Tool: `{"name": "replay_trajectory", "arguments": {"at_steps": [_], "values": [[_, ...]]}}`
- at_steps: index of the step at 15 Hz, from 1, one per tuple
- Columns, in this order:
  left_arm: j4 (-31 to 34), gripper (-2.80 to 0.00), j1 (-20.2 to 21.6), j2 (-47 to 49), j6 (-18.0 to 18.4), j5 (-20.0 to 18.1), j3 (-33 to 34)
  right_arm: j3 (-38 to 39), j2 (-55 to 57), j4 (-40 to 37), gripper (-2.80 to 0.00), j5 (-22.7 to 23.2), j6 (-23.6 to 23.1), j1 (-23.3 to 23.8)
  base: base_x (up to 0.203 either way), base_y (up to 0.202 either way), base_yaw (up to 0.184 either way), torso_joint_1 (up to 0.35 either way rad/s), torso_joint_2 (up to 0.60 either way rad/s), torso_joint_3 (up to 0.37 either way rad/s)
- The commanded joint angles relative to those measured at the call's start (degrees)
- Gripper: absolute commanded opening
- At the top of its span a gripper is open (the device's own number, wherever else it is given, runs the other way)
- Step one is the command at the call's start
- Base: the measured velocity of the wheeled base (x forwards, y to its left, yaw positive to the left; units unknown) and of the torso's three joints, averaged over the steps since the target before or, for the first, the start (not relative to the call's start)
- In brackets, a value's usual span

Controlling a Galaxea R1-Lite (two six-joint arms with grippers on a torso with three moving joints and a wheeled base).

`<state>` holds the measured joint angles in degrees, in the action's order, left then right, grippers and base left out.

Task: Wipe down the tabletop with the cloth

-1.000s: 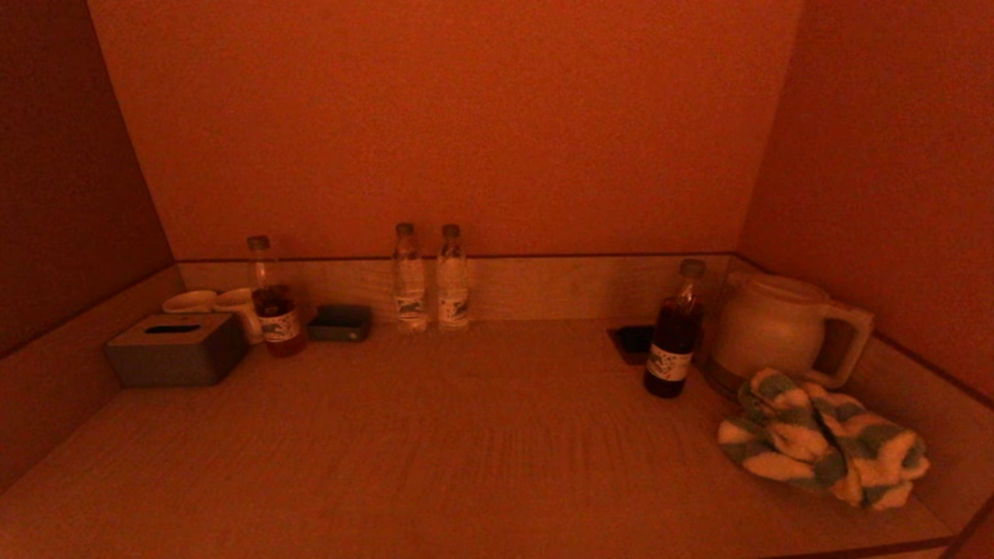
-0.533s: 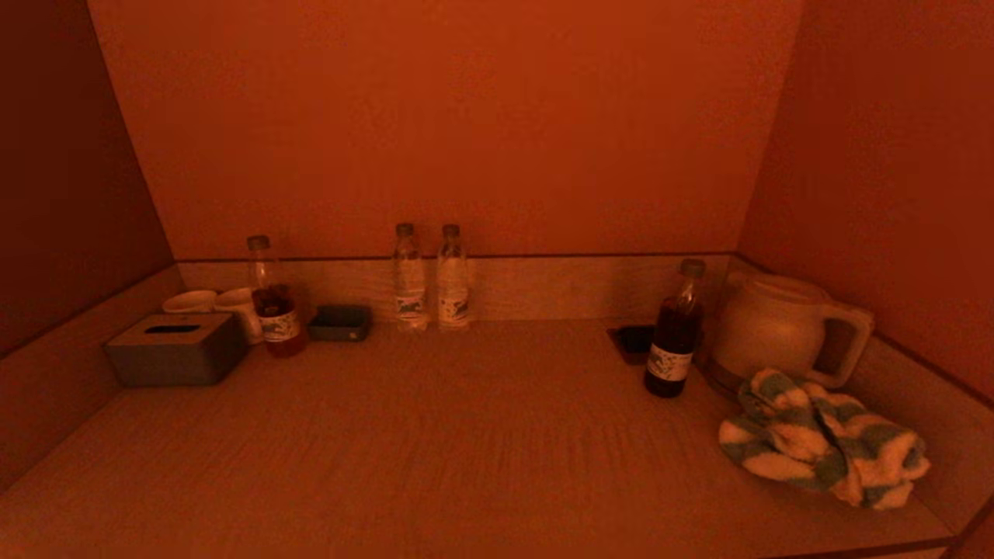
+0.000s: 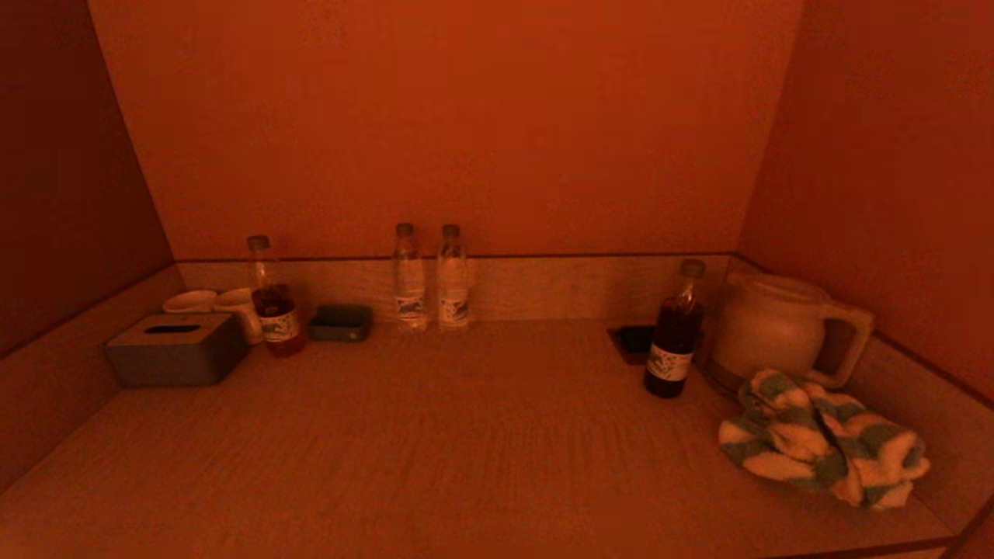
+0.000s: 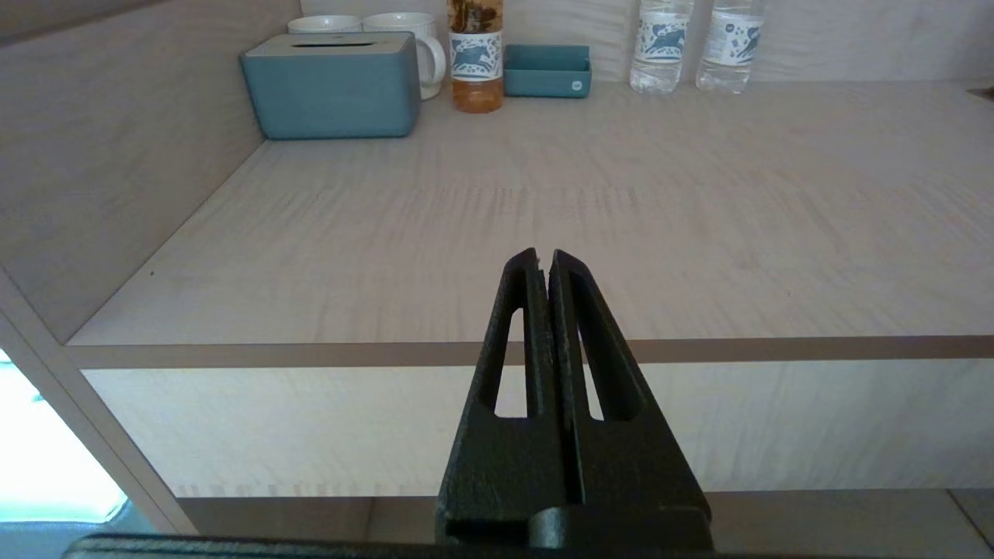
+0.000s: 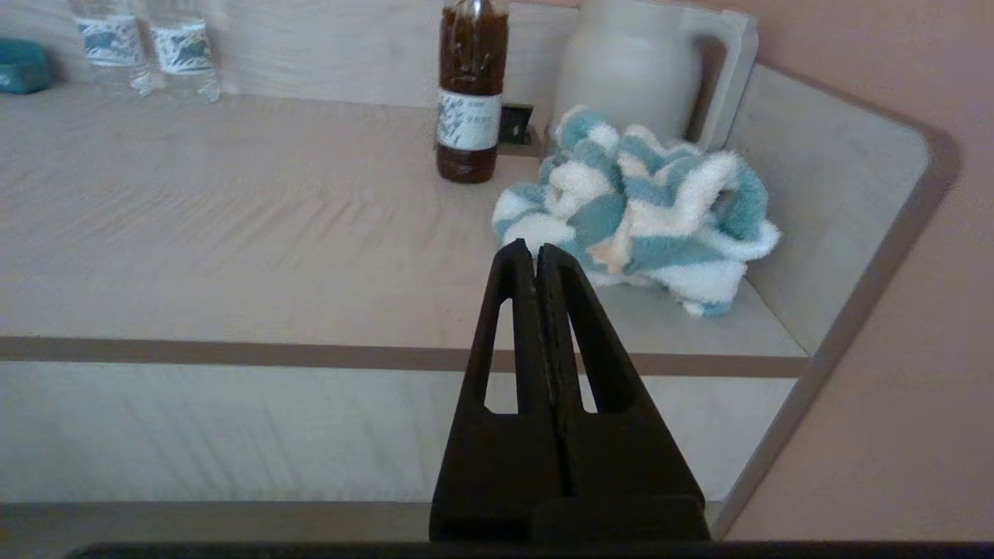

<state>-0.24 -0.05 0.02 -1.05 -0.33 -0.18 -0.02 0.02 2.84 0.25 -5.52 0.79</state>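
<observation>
Cloth (image 5: 637, 206) crumpled on bench (image 5: 233, 233), just ahead-right of right claw (image 5: 536, 252); claw closed, empty. Pre-grasp: open, reach in.

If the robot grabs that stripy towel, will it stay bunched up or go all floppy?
Probably floppy: the towel lies in soft, crumpled folds, so loose ends would likely hang and unfold. Its fluffy pile suggests it is light and not slippery. Pushed, it would likely bunch toward the kettle rather than slide neatly.
</observation>
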Motion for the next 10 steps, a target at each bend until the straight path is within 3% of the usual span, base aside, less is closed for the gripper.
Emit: {"name": "replay_trajectory", "arguments": {"at_steps": [1, 10], "values": [[0.0, -2.80, 0.0, 0.0, 0.0, 0.0, 0.0, 0.0, 0.0, -3.2, -2.80, 0.4, 0.2, 0.0, 0.000, 0.000, 0.000, 0.000, 0.00, 0.000], [0.0, -2.80, 0.0, 0.0, 0.0, 0.0, 0.0, 0.0, 0.0, -3.2, -2.80, -0.1, 3.5, 0.0, 0.000, 0.000, 0.000, 0.000, 0.00, 0.000]]}}
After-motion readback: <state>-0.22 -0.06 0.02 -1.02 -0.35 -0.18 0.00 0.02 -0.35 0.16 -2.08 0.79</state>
